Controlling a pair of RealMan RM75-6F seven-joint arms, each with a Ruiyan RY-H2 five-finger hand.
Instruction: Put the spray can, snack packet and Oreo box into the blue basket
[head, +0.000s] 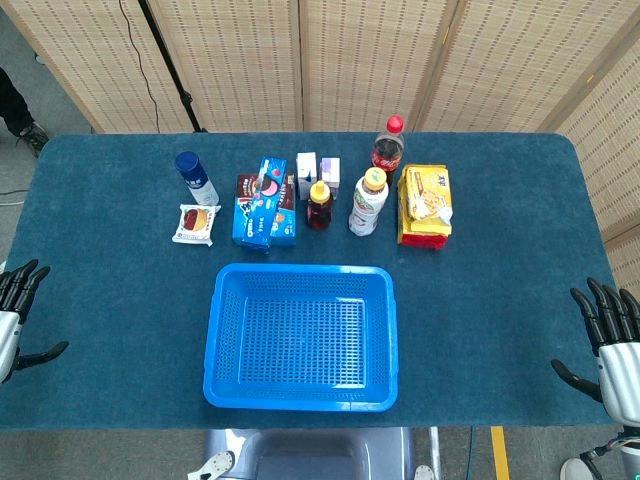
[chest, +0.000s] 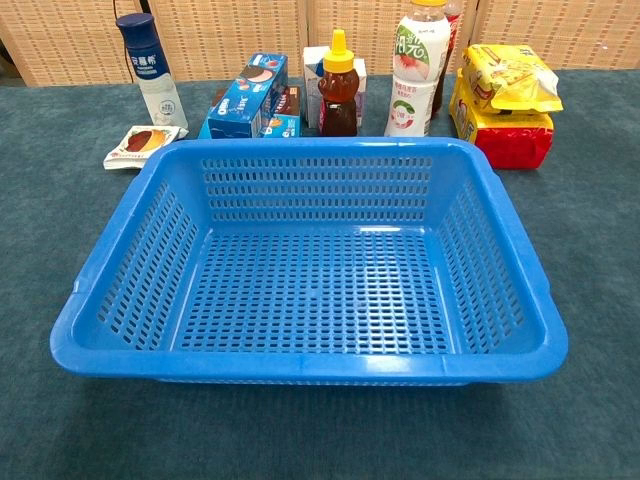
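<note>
The blue basket (head: 300, 336) (chest: 310, 260) stands empty at the table's near middle. Behind it to the left stands the white spray can (head: 196, 179) (chest: 151, 72) with a dark blue cap. The small snack packet (head: 196, 224) (chest: 143, 143) lies flat in front of the can. The blue Oreo box (head: 263, 203) (chest: 249, 96) rests on other boxes just right of the packet. My left hand (head: 15, 318) hangs open at the left edge of the head view. My right hand (head: 615, 342) is open at the right edge. Both are far from the objects.
A honey bottle (head: 319, 205), a white drink bottle (head: 368, 201), a cola bottle (head: 388, 149) and small cartons (head: 317, 167) stand behind the basket. Yellow snack bags on a red box (head: 425, 206) lie at the right. Folding screens close off the back.
</note>
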